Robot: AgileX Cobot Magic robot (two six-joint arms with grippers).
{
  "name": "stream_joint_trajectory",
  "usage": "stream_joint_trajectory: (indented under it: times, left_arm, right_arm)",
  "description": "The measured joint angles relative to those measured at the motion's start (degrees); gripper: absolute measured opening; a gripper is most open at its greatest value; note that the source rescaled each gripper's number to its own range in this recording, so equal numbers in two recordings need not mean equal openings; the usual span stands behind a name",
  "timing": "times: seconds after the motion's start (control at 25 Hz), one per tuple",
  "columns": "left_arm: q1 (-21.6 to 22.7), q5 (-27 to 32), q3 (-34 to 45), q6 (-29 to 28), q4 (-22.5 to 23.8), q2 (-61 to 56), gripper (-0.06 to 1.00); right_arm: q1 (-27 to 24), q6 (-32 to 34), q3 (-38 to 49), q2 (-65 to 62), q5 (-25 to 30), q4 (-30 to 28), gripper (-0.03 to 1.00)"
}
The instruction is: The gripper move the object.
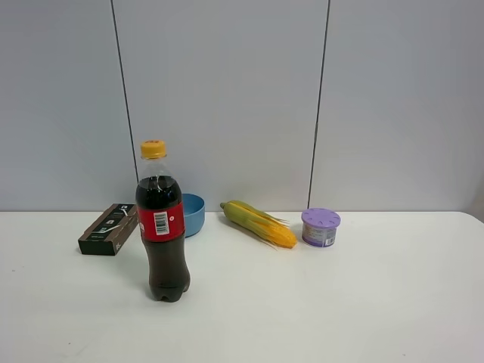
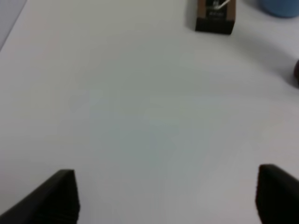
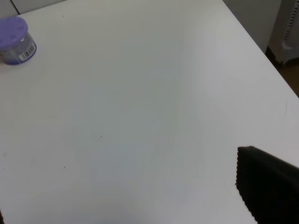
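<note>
Beside the object [image 1: 110,228] stands a cola bottle [image 1: 161,224], hiding a blue bowl [image 1: 193,214].

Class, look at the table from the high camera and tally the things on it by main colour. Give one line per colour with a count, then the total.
Dark brown-black: 2, the box and the cola bottle
Blue: 1, the bowl
Yellow: 1, the corn cob
Purple: 1, the round tub
Total: 5
</note>
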Motion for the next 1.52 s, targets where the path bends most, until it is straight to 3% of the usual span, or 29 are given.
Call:
stream_joint_trajectory:
  times: [0.12, 0.24, 0.36, 1.52]
  left_arm:
    - [0.0, -2.9, 1.1, 2.1, -0.4, 0.0, 0.31]
    - [0.0, -4.1, 1.9, 3.1, -0.9, 0.0, 0.43]
    - [0.0, -4.7, 1.9, 3.3, -0.9, 0.0, 0.48]
    - [0.0, -5.0, 1.9, 3.1, -0.9, 0.0, 0.48]
  right_arm:
    - [0.0, 0.0, 0.0, 0.0, 0.0, 0.0, 1.0]
    - [0.0, 0.0, 0.0, 0.0, 0.0, 0.0, 1.0]
    - [0.0, 0.0, 0.0, 0.0, 0.0, 0.0, 1.0]
    - [0.0, 0.0, 0.0, 0.0, 0.0, 0.0, 1.0]
